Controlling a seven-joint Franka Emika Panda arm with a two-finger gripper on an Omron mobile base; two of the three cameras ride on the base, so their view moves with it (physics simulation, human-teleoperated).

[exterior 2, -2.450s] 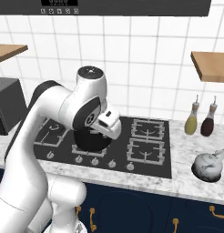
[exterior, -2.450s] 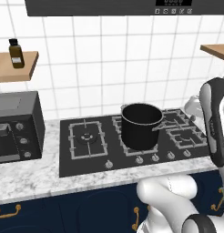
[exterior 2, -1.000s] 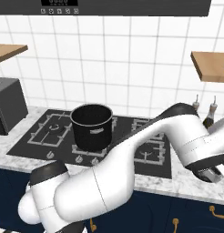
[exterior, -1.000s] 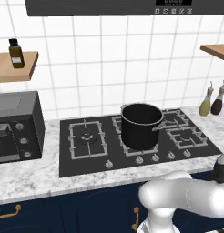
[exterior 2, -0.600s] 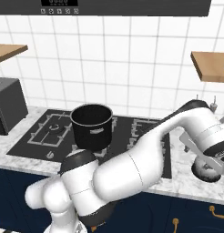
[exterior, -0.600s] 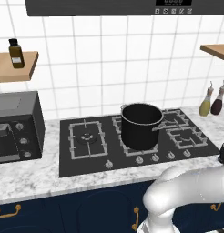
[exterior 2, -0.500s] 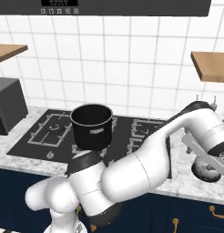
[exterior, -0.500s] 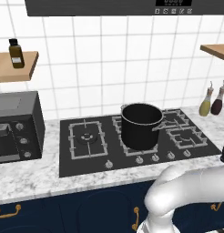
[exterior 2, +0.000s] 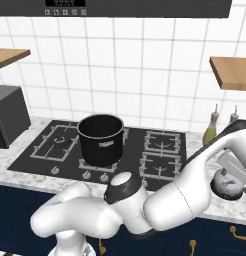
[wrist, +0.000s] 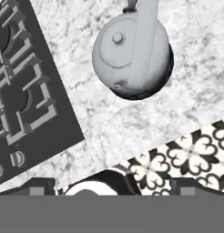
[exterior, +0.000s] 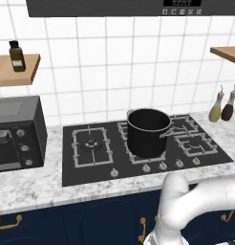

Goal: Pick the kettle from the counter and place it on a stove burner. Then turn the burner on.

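Although the hand is seen hanging above the kettle (wrist: 132,54), the finger tips are seen wide apart at the bottom of the hand view, so the jaws are open, and nothing is seen held or touched by them. In the right base view the arm's wrist is seen just above the kettle (exterior 2: 228,186), partly covering it.

The kettle is seen from above as a small rounded silver-grey body with a round lid, a small knob on the lid and a flat handle arched across its top. It is set on the white grey-veined desk (wrist: 132,132), beside the black stove (wrist: 27,91) and apart from it, near the desk's front edge, beyond which a patterned floor (wrist: 186,159) is shown.

On the stove a tall black pot (exterior: 147,131) is placed over a middle burner, and the other burners are left bare. Two bottles (exterior: 222,106) are stood against the tiled wall at the right of the stove, and a dark oven (exterior: 16,131) is set on the desk at the left.
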